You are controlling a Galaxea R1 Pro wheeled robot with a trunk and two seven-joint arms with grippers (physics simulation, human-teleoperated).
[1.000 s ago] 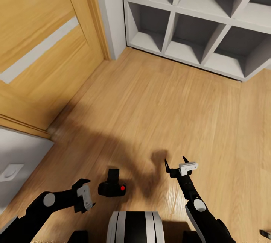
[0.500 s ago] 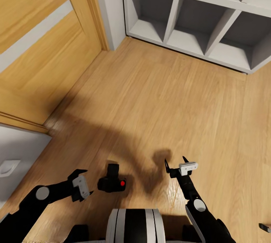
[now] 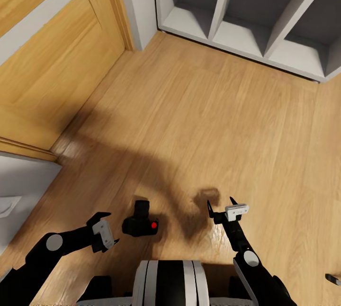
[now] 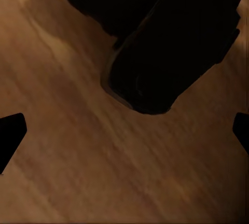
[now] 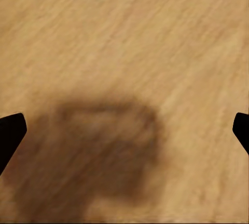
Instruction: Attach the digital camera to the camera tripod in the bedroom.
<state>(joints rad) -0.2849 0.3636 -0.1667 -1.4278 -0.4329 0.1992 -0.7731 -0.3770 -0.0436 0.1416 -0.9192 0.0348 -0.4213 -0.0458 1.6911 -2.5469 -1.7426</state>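
Head view: our boxy black camera sits on glossy wood floor, lens pointing away from us, beside the wide-open, empty left gripper. Right gripper gapes empty too.

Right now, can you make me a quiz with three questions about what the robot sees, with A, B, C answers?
1. Where is the small boxy black camera?
A. inside the white cube shelf
B. on the light wood floor
C. on a bed

2. What colour is the round button on the camera?
A. red
B. green
C. blue

3. How are the fingers of the right gripper?
A. shut on the camera
B. shut on nothing
C. open, holding nothing

Answers:
B, it lies on the floor beside the left gripper, far from the shelf.
A, a red dot shows on top.
C, the two black tips stand apart over bare floor.
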